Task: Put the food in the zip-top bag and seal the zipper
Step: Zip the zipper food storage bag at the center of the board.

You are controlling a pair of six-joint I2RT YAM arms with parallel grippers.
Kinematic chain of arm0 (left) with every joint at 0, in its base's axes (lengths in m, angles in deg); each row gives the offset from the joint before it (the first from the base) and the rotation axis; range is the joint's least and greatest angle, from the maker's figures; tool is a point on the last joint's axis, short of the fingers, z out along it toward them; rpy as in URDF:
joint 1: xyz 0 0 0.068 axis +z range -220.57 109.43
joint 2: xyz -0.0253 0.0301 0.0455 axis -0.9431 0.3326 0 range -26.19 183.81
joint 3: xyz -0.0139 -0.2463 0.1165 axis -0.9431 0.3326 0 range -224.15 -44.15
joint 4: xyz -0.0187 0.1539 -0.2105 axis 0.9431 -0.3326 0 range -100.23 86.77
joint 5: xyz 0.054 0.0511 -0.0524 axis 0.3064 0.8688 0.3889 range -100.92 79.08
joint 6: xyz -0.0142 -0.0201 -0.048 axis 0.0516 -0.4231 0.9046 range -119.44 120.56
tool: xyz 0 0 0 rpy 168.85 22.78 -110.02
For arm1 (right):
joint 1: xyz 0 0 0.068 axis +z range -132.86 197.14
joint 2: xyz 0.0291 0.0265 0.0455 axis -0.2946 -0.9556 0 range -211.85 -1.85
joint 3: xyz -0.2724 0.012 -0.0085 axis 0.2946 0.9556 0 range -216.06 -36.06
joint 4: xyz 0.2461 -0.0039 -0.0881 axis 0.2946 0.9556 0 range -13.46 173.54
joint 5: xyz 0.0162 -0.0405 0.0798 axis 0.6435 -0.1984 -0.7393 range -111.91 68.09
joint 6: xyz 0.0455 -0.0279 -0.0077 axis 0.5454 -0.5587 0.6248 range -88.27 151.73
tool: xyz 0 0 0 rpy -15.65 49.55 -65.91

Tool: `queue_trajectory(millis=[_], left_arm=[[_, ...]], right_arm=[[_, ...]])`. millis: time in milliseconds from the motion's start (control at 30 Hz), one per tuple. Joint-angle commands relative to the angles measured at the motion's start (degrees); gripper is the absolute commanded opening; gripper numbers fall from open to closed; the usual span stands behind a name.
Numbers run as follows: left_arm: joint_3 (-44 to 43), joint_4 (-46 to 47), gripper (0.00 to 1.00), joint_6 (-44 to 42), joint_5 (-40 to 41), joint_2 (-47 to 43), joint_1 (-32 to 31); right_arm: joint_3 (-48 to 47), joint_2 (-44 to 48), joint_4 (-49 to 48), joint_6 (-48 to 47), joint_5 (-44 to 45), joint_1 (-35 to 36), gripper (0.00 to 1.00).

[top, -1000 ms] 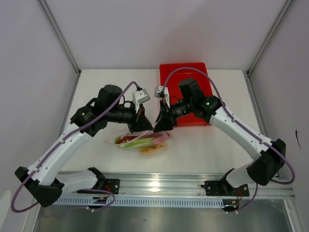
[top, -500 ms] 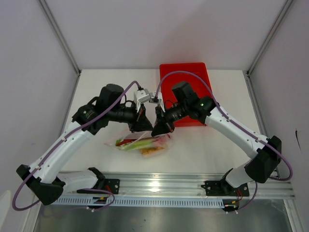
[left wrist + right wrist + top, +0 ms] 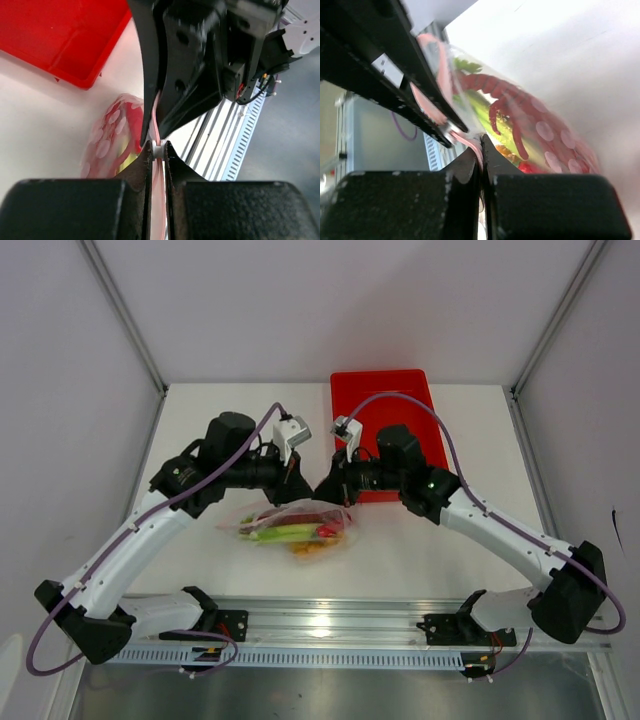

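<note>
step: sealing; food [image 3: 490, 85] already in my zip-top bag [image 3: 335, 512].
jaws: both pairs pinch the zipper [image 3: 156, 131].
next: i'd slide one pair along.

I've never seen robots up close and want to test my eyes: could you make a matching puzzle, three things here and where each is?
Things: 1 red tray; 2 toy lobster; 3 zipper.
Places: A pinched between the left pincer and the right pincer; B inside the dotted bag; C at the table's far edge, outside the bag.
Pairs: 1-C; 2-B; 3-A.
</note>
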Motion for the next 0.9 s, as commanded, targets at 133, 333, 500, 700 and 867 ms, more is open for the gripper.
queue_trajectory(millis=[133,333,500,700,867], left_arm=[[-0.24,-2.37,0.01,3.15,1.11,-4.14,-0.60],[0.03,-5.18,0.00,5.52,11.47,-6.51,-0.51],[-0.06,-9.66,0.00,11.06,23.87,-8.45,-0.60],[1.77,-11.09,0.00,12.21,22.41,-12.31,-0.60],[1.70,-8.09,0.01,7.04,13.89,-13.47,-0.60]], right_arm=[[3.15,3.40,-10.56,8.47,16.32,-5.06,0.00],[3.15,4.20,-10.48,10.14,15.98,-9.11,0.00],[3.59,3.58,-10.48,12.08,15.27,-10.78,0.00],[4.82,1.83,-17.21,11.64,2.93,-11.39,0.00],[1.31,0.86,-11.56,-0.55,-11.08,-11.49,0.52]])
